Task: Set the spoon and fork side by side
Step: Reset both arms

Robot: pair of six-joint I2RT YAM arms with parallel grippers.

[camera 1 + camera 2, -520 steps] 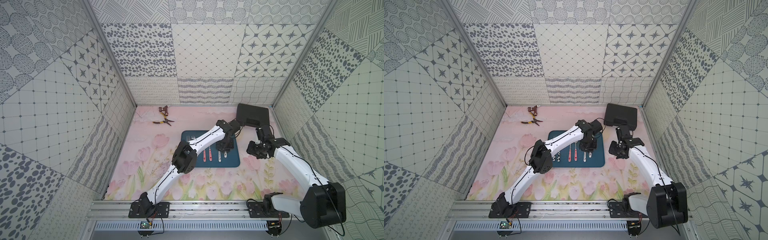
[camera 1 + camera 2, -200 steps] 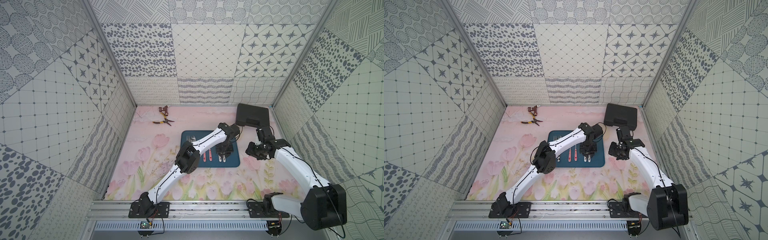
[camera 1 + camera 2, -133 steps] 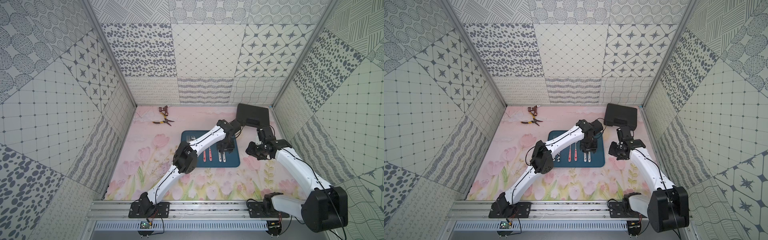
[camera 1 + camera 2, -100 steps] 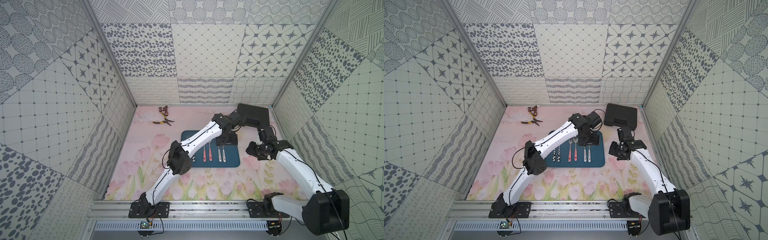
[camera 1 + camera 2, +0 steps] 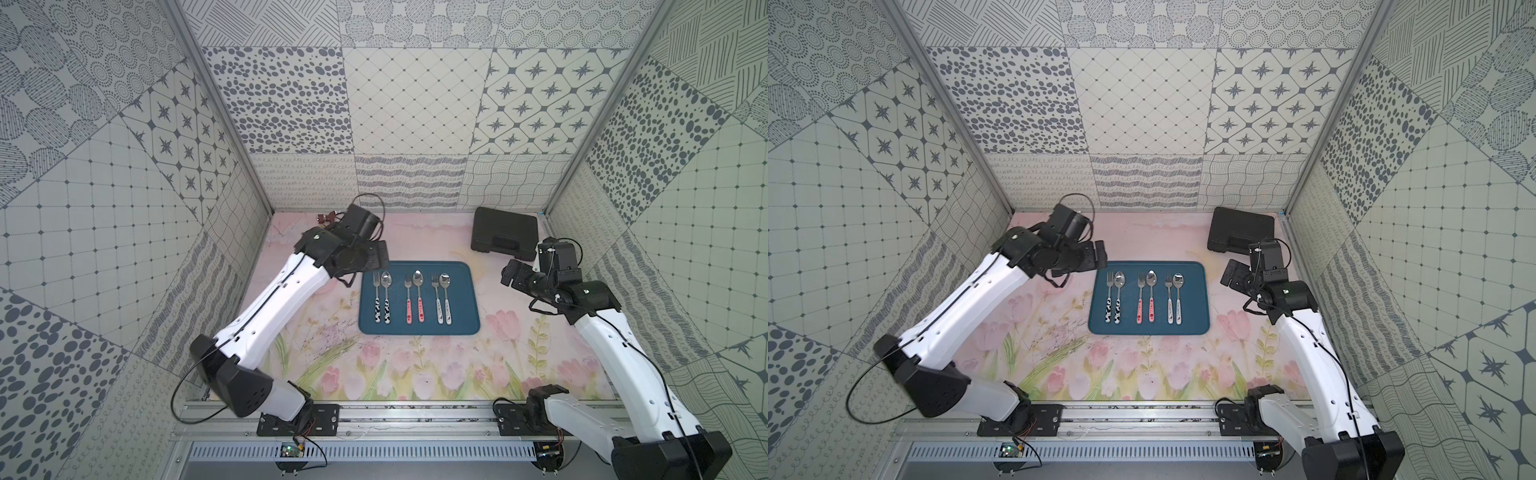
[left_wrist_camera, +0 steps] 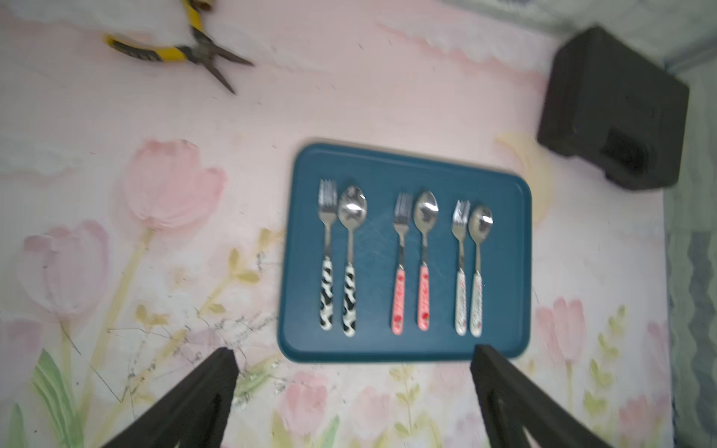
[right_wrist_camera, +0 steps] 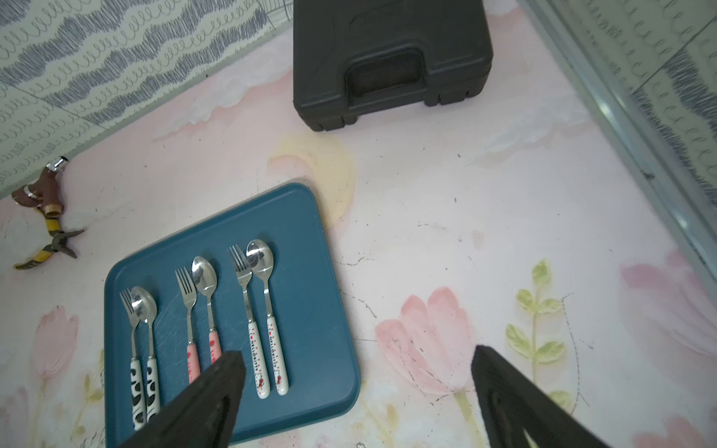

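Observation:
A blue tray lies mid-table and holds three fork-and-spoon pairs, each side by side with handles toward me. The pairs have cow-patterned, pink and white handles. In the right wrist view the white-handled fork and spoon lie parallel. My left gripper hangs open and empty above the tray's far left corner. My right gripper is open and empty, to the right of the tray.
A black case lies at the back right, just behind my right gripper. Yellow-handled pliers and a small brown object lie at the back left, near the wall.
My left gripper opened, left the white-handled pair on the tray's right side and swung back to the tray's far left corner. My right gripper opened wider and barely moved.

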